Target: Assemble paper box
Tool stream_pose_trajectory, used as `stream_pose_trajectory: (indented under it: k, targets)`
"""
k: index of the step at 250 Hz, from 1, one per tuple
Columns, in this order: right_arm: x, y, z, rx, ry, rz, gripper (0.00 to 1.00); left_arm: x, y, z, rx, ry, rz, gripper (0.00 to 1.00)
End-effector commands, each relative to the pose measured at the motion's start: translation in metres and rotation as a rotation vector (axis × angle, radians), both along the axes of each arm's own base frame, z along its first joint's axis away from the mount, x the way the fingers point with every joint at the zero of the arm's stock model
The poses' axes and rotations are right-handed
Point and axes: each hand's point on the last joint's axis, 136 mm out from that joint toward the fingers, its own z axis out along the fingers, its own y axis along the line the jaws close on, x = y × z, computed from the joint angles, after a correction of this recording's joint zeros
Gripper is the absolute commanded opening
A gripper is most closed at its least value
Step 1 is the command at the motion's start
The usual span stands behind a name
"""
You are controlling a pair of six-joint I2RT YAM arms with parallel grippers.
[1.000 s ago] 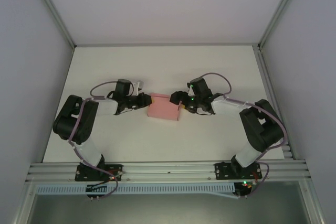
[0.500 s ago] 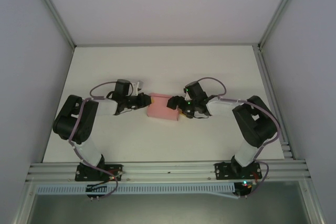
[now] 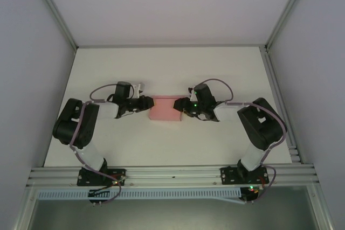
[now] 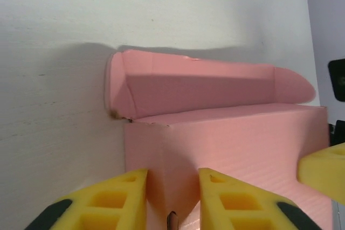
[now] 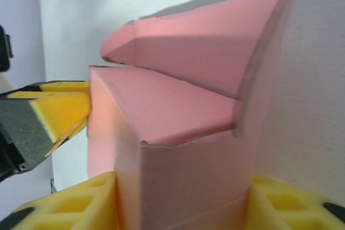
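Sitting mid-table (image 3: pixel 161 68), the paper box (image 3: pixel 165 109) lies between the two arms: pink card, plain faces, its rear flap raised with rounded end tabs. The left gripper (image 3: pixel 146 103) pinches the box's left end, fingers (image 4: pixel 124 197) narrow with a ridge of card between them. The right gripper (image 3: pixel 183 106) straddles the right end, fingers (image 5: pixel 81 203) wide and pressed against both side walls.

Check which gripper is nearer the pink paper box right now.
Neither, it's a tie: both touch it. The left gripper pinches the paper box at its left end; the right gripper straddles its right end, a finger against each side.
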Motion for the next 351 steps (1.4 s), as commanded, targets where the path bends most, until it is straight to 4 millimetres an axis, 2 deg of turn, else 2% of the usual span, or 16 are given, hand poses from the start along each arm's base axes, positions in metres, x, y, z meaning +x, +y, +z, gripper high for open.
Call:
stream_pose_trajectory:
  k: [1, 34, 50, 61, 68, 114, 131, 151, 177, 194, 229, 256, 275, 299, 314, 351]
  targets:
    - [0.002, 0.014, 0.058, 0.067, -0.28, 0.132, 0.42, -0.011, 0.002, 0.006, 0.035, -0.011, -0.039, 0.31]
    - [-0.012, 0.012, 0.093, 0.015, -0.532, 0.277, 0.37, 0.0, -0.001, 0.053, 0.027, -0.166, -0.072, 0.53]
    - [-0.013, 0.004, 0.101, -0.068, -0.628, 0.306, 0.34, 0.002, -0.001, 0.076, 0.03, -0.241, -0.092, 0.74]
    - [-0.015, -0.001, 0.104, -0.121, -0.695, 0.336, 0.37, -0.001, -0.001, 0.092, 0.04, -0.303, -0.127, 0.86]
    - [-0.016, -0.003, 0.104, -0.153, -0.726, 0.353, 0.39, -0.003, -0.001, 0.102, 0.052, -0.342, -0.152, 0.99]
    - [-0.04, -0.01, 0.119, -0.242, -1.019, 0.555, 0.44, -0.025, -0.003, 0.167, 0.165, -0.731, -0.43, 1.0]
    - [-0.054, -0.007, 0.129, -0.216, -1.177, 0.641, 0.45, -0.032, -0.005, 0.18, 0.208, -0.858, -0.535, 1.0]
    - [-0.052, -0.008, 0.145, -0.214, -1.263, 0.604, 0.45, -0.038, -0.011, 0.192, 0.194, -0.944, -0.642, 1.0]
    - [-0.06, -0.007, 0.149, -0.219, -1.3, 0.681, 0.46, -0.078, -0.026, 0.205, 0.027, -1.016, -0.923, 1.0]
    - [-0.064, -0.006, 0.149, -0.222, -1.278, 0.738, 0.47, -0.092, -0.033, 0.206, -0.013, -1.006, -1.034, 1.0]
    - [-0.066, -0.004, 0.155, -0.212, -1.3, 0.756, 0.47, -0.088, -0.051, 0.18, 0.071, -0.908, -1.118, 1.0]
    - [-0.051, -0.01, 0.161, -0.269, -1.327, 0.671, 0.42, -0.096, -0.058, 0.174, 0.062, -0.908, -1.147, 1.0]
    - [-0.048, -0.011, 0.166, -0.264, -1.337, 0.647, 0.42, -0.098, -0.06, 0.171, 0.066, -0.92, -1.141, 1.0]
    - [-0.045, -0.012, 0.174, -0.263, -1.355, 0.615, 0.42, -0.094, -0.066, 0.162, 0.117, -0.915, -1.12, 1.0]
    - [-0.052, -0.009, 0.177, -0.225, -1.371, 0.642, 0.43, -0.087, -0.068, 0.153, 0.19, -0.892, -1.107, 1.0]
    - [-0.06, -0.009, 0.182, -0.195, -1.396, 0.667, 0.44, -0.076, -0.059, 0.139, 0.291, -0.856, -1.085, 0.97]
